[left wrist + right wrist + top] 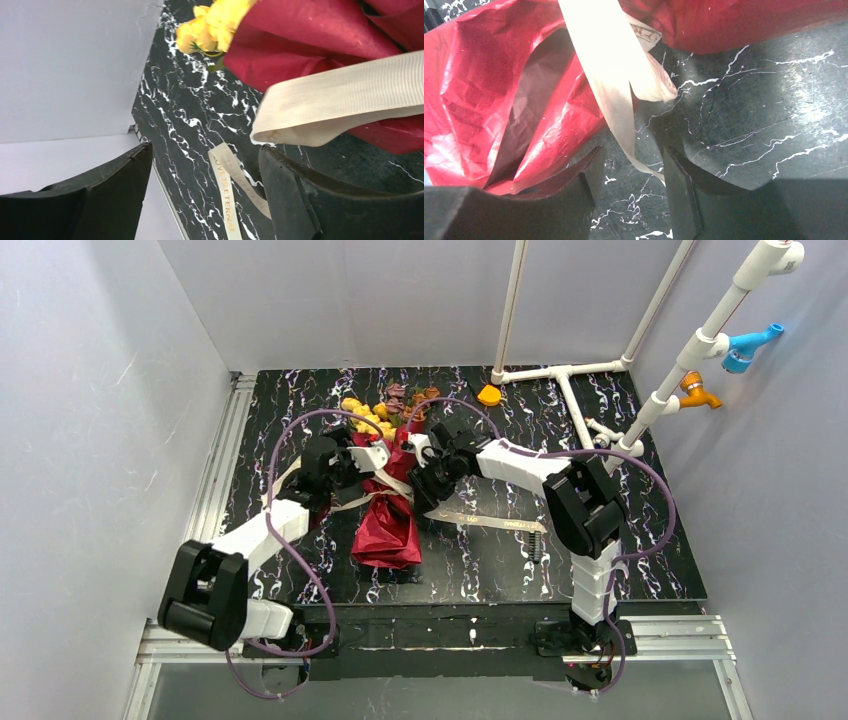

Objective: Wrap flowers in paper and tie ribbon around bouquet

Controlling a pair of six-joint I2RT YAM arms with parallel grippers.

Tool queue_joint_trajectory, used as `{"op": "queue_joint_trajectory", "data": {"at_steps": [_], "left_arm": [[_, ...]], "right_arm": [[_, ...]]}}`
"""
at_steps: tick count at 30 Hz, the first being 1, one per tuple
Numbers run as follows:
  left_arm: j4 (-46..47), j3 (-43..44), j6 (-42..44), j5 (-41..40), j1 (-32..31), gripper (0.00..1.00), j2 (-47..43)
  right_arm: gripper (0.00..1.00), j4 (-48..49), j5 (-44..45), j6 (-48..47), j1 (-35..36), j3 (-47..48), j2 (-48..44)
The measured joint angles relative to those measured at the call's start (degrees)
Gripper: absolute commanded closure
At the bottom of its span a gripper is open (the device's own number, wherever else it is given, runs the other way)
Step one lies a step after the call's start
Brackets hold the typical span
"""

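Right wrist view: the right tool (633, 150) has its jaws apart and grips nothing, and a tail of the ribbon (610, 75) drops into the gap between them. Just ahead, the bouquet (489, 95) lies on the table (764, 100), its length crosswise between both tools. The left tool (204, 150) is also spread and empty. The ribbon's band passes just beyond its right finger, crossing the paper (310, 30). The right tool looks better lined up to regrasp.

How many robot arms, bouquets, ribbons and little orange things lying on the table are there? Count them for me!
Robot arms: 2 (left arm, right arm)
Bouquet: 1
Ribbon: 1
Little orange piece on the table: 1
Total: 5
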Motion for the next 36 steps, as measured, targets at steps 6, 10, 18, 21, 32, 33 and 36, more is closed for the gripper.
{"op": "queue_joint_trajectory", "data": {"at_steps": [6, 10, 18, 21, 32, 33, 36], "left_arm": [[-3.7, -0.1, -2.9, -1.7, 0.0, 0.09, -7.0], [-8.2, -1.5, -4.4, -3.3, 0.0, 0.03, -11.1], [-21.1, -0.7, -18.6, -8.6, 0.9, 0.02, -16.5], [-25.3, 2.9, -27.7, -11.1, 2.7, 0.02, -16.3], [-54.9, 52.1, -62.1, -12.9, 13.4, 0.16, 18.9], [-57.8, 56.3, -64.6, -12.0, 14.4, 0.17, 23.2], [-65.3, 63.5, -71.1, -9.2, 16.9, 0.21, 32.1]], "right_arm": [[0.44, -0.5, -0.2, 0.2, 0.0, 1.3, -0.7], [0.44, -1.7, -0.3, 0.3, 0.0, 3.0, -0.8], [0.43, -4.1, 1.9, 0.7, 0.0, 4.4, -4.1], [0.42, -4.6, 3.3, 1.4, 0.0, 4.4, -7.1], [0.40, -4.9, 8.2, 5.4, 0.0, -2.3, -21.3], [0.40, -4.9, 8.5, 5.8, 0.0, -3.3, -22.5], [0.39, -4.9, 9.1, 7.1, 0.0, -6.2, -25.6]]}}
